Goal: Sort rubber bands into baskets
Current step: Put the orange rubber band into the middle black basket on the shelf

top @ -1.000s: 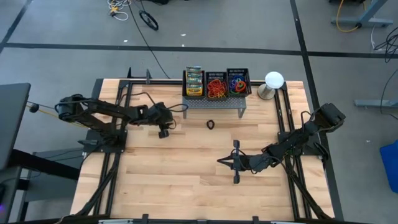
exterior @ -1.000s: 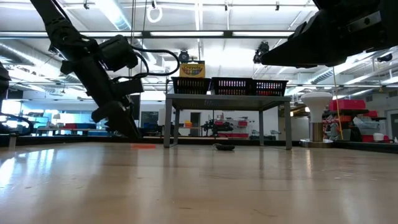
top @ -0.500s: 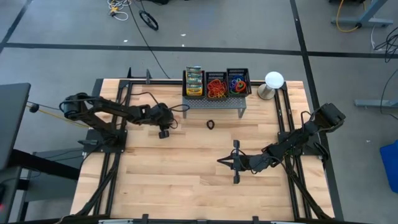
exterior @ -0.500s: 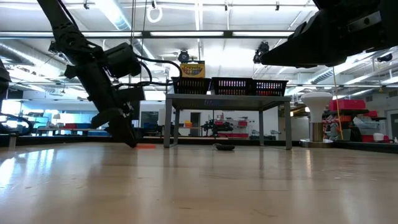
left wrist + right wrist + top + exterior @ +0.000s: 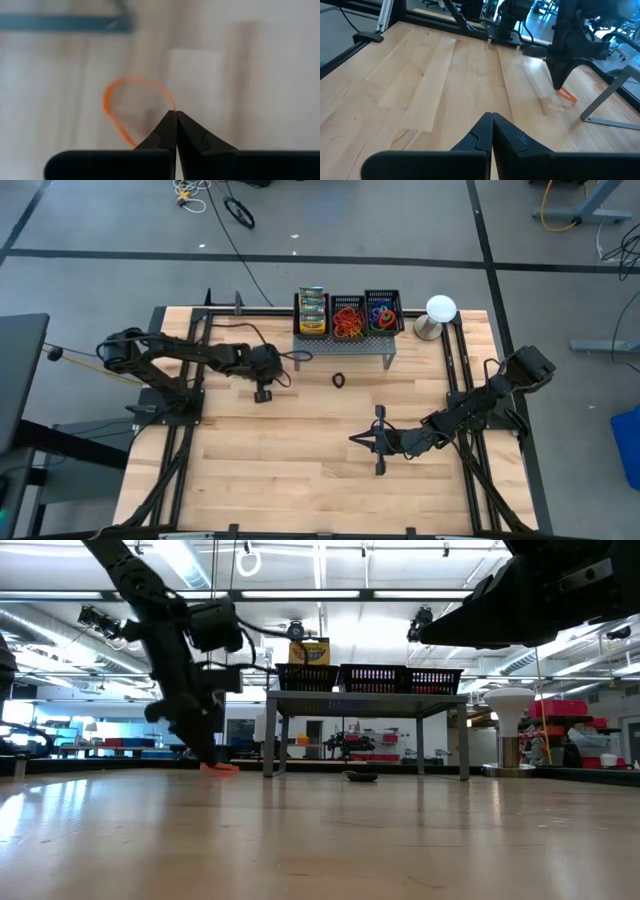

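Evidently the sorting is nearly finished. Three baskets (image 5: 348, 315) stand in a row on a grey stand (image 5: 342, 346) at the far edge of the table (image 5: 300, 460). The left basket (image 5: 312, 313) holds crayon boxes (image 5: 313, 310); the middle basket (image 5: 347, 317) holds a heap of orange and red bands (image 5: 347, 321); the right basket (image 5: 383, 314) holds mixed bands (image 5: 381, 317) in purple, green, blue and red. The bands inside are too tangled to count.

Two bands remain on the table. An orange band (image 5: 131, 106) lies left of the stand, and the left gripper (image 5: 175, 114) is down on it with its jaws pressed together on the near edge of the loop; the pinch appears made, but the band still rests on the wood. In the low view it shows as an orange fleck (image 5: 221, 768) under the fingertips. A dark band (image 5: 340, 380) lies loose just in front of the stand, untouched.

The right gripper (image 5: 377, 442) waits over the near right part of the table, jaws closed on nothing.

Count: three baskets, one stand, two arms, two loose bands, one white lamp-like object (image 5: 439, 316) at the far right. Remaining work, as judged: carry the orange band to the middle basket, then fetch the dark one.
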`<act>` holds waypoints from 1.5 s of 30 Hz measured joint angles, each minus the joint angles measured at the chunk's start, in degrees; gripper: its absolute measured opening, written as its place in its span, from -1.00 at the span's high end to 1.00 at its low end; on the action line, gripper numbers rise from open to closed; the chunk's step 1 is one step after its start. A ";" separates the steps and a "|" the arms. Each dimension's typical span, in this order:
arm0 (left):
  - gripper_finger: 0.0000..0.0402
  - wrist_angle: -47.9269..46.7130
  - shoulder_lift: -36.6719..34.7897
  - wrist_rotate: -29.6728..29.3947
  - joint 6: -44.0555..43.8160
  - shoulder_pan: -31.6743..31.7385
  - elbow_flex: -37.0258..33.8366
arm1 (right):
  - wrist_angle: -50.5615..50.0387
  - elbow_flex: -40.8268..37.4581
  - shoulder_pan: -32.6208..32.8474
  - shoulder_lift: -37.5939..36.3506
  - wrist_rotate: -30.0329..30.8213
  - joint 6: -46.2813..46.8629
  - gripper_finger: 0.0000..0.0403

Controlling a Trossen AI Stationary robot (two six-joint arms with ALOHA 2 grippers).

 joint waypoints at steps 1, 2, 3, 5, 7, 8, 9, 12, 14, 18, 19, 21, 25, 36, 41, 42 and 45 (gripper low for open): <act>0.98 -1.11 0.00 1.04 -0.69 -0.97 0.86 | 0.00 0.00 0.00 0.00 -0.03 0.00 0.95; 0.98 -1.93 0.00 2.04 -1.45 -2.04 1.55 | 0.00 0.00 0.00 0.00 -0.05 0.00 0.95; 0.98 -2.73 0.00 3.10 -2.26 -3.20 2.11 | 0.00 0.00 0.00 0.00 -0.09 -0.02 0.95; 0.98 -3.24 0.00 5.04 -4.22 -5.96 2.54 | -0.54 0.00 0.00 0.00 -0.77 0.00 0.95; 0.98 -2.56 0.00 6.96 -6.62 -9.13 2.59 | -2.70 0.00 0.00 0.00 -3.34 0.02 0.95; 0.98 -1.74 0.00 7.87 -7.93 -10.70 2.59 | -3.47 0.00 0.00 0.19 -3.81 0.02 0.95; 0.98 -0.53 0.00 8.70 -9.36 -12.28 2.59 | -3.22 -0.02 -0.02 0.74 -3.43 0.22 0.95; 0.98 5.39 0.00 11.12 -12.98 -16.55 2.61 | 0.11 0.08 -1.08 3.64 -0.25 -0.34 0.92; 0.98 10.02 0.00 12.80 -14.31 -18.77 2.64 | 2.45 0.97 -2.59 6.53 0.04 -1.33 0.85; 0.98 15.78 -0.01 14.62 -16.05 -20.91 2.66 | 5.70 4.98 -5.67 13.51 0.19 -4.28 0.65; 0.98 16.45 -0.02 14.62 -16.14 -21.04 2.66 | 6.18 6.31 -6.31 15.29 0.15 -5.32 0.60; 0.98 17.45 -0.02 14.53 -16.17 -21.25 2.66 | 7.08 9.01 -7.60 18.69 0.13 -6.72 0.49; 0.98 19.86 -0.02 14.54 -16.13 -21.25 2.66 | 7.76 14.49 -9.85 23.71 0.02 -8.90 0.32; 0.98 21.44 -0.02 14.68 -15.19 -21.25 2.66 | 8.69 23.98 -15.95 29.70 2.29 -15.30 0.32; 0.97 21.47 -0.02 14.66 -15.10 -21.25 2.66 | 9.73 24.08 -16.81 29.75 2.17 -16.50 0.65; 0.97 21.43 -0.02 14.47 -15.10 -21.25 2.66 | 9.97 24.02 -16.76 29.75 2.21 -17.31 0.74; 0.91 21.16 -0.02 14.09 -15.31 -21.25 2.66 | 10.25 24.02 -16.11 29.75 2.34 -19.83 0.95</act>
